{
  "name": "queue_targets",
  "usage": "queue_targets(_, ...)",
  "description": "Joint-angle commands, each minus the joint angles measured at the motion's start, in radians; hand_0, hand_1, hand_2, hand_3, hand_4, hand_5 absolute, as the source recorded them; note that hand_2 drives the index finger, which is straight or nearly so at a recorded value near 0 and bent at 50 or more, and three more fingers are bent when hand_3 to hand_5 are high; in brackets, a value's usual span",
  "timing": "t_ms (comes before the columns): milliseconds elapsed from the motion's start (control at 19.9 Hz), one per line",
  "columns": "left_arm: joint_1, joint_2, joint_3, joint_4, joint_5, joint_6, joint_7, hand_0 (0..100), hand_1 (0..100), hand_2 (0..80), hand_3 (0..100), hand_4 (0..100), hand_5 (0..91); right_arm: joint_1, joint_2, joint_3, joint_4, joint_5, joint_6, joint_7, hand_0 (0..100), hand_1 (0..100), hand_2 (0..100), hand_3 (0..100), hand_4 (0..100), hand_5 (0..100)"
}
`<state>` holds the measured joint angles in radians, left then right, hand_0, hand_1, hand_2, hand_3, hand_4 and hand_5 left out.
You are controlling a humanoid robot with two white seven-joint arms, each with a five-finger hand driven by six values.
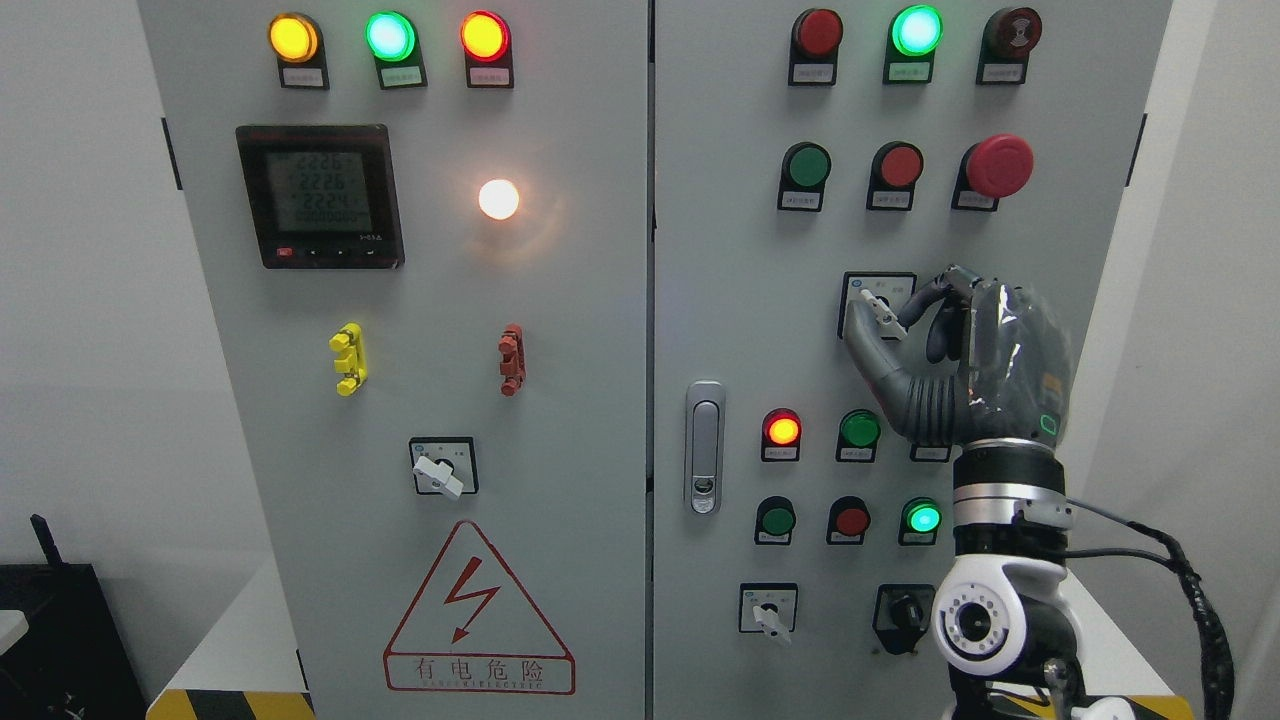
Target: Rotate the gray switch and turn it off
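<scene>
Gray rotary switch (878, 312) with its pale lever knob sits on the right door of the gray metal cabinet (560, 400), above the lit orange lamp (782, 431). Your right hand (885, 325) pinches that lever between thumb and fingers.

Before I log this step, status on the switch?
Right hand up at gray switch, fingers closing around its knob. Left hand not in view. Nothing in the way.

My right hand (935, 345) covers part of the gray switch (880, 312), the button labels are too small to read.
</scene>
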<state>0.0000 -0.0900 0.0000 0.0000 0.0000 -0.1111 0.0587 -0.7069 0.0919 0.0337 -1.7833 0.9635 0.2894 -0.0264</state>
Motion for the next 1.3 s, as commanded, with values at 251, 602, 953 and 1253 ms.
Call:
queue_targets(251, -0.009, 0.0, 0.008, -0.025, 0.02, -0.001, 0.0, 12, 39, 0.0, 0, 0, 0.0, 0.001, -0.001, 0.003, 0.004, 0.001, -0.001, 0.008, 28, 48, 68, 100, 100, 100)
queue_targets(602, -0.009, 0.001, 0.008, -0.025, 0.02, -0.001, 0.0, 12, 39, 0.0, 0, 0, 0.0, -0.002, -0.001, 0.003, 0.011, 0.001, -0.001, 0.008, 28, 49, 68, 100, 100, 100)
queue_targets(953, -0.009, 0.001, 0.008, -0.025, 0.02, -0.001, 0.0, 12, 39, 0.0, 0, 0, 0.0, -0.005, -0.003, 0.003, 0.016, 0.001, -0.001, 0.008, 28, 49, 68, 100, 99, 100)
queue_targets(1253, -0.009, 0.0, 0.008, -0.025, 0.02, -0.001, 0.0, 12, 39, 0.0, 0, 0, 0.0, -0.009, -0.001, 0.003, 0.021, 0.001, -0.001, 0.008, 28, 48, 68, 100, 99, 100)
